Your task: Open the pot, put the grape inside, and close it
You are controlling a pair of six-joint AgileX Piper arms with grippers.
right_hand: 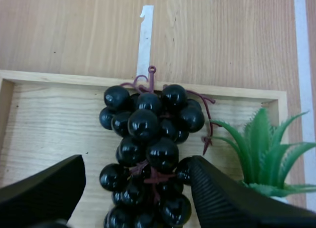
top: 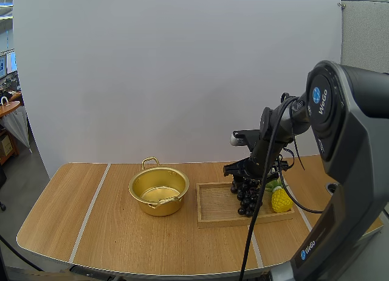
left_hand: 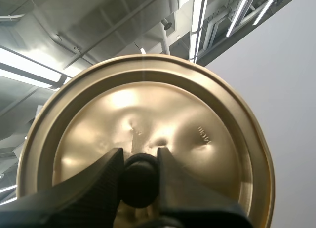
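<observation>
1. While the left gripper (left_hand: 139,159) pinches the dark knob (left_hand: 139,183) of the golden lid (left_hand: 148,114) and holds it clear, the golden pot (top: 158,191) stands uncovered on the wooden table (top: 115,238), just beside the wooden tray (top: 213,213)
2. The bunch of black grapes (right_hand: 148,134) lies in the tray, its stem loop close to one long rim. A toy pineapple (top: 280,199) lies in the same tray on the side away from the pot, its green leaves near the bunch
3. The right gripper (right_hand: 138,164) is down over the bunch with its fingers (right_hand: 222,198) spread apart, one on each side of the lower berries. Nothing is pinched yet; I cannot tell whether the ribbed pads touch any berry
4. Judgement: the step in hand is grasping the grapes. The lid is already off; loading and closing are not yet done
5. To grasp well: lower until the tips flank the thick middle of the cluster, then close on its body. The berries look glossy, and a single outer one would likely squirt out
6. Keep the pineapple-side finger off the leaves, or the toy may be dragged along
7. Lift straight up until the hanging berries clear the tray rim, and only then cross to the pot. Release low inside the pot wall so the bunch does not catch the rim
8. The left arm should hold the lid level and out of that path
</observation>
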